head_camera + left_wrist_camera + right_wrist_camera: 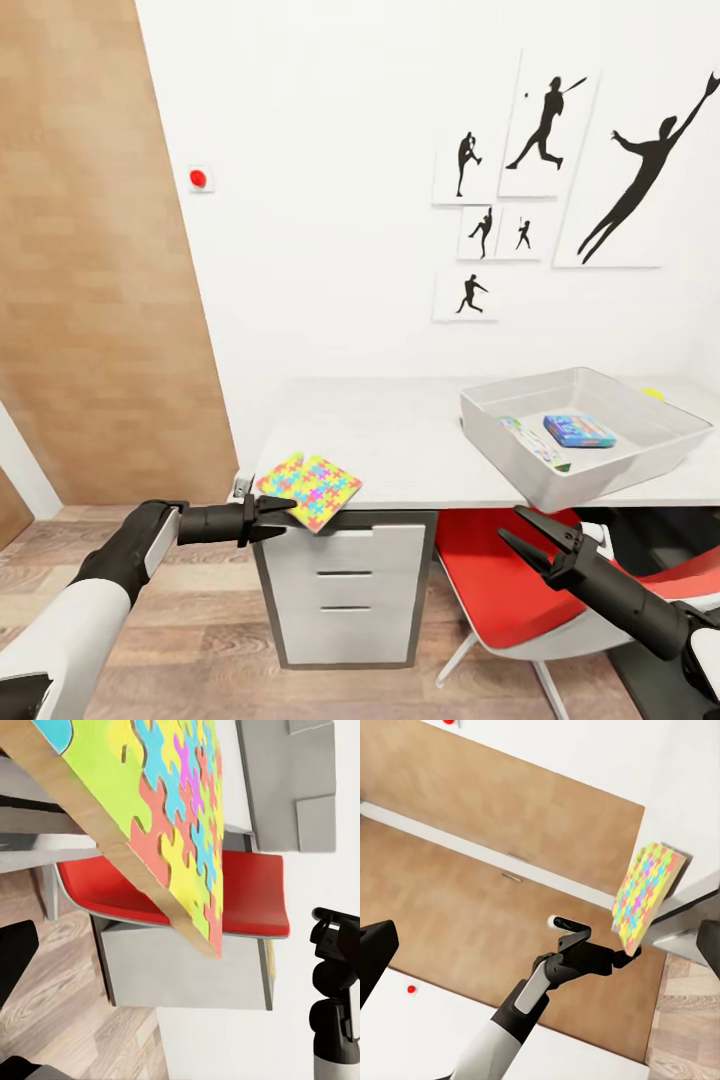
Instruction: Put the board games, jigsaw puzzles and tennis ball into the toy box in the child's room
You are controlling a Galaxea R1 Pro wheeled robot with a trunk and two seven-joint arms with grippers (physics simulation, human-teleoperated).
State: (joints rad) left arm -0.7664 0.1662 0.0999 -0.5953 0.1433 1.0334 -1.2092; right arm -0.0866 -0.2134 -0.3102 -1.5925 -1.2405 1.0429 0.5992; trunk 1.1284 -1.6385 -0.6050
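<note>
Jigsaw puzzles (310, 489) overhang table (400, 450) corner | left gripper (283, 518) open beside their edge | right gripper (528, 540) spread wide

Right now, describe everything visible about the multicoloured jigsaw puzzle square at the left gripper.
The multicoloured jigsaw puzzle square is a thin flat board of interlocking yellow, pink, blue and green pieces, with a plain tan edge that looks like wood or card. It lies tilted at the front left corner of the pale grey table top, overhanging the edge above the white drawer unit. The black left gripper is open beside its near left edge. A second puzzle seems to lie beneath it, though that is hard to confirm.
</note>
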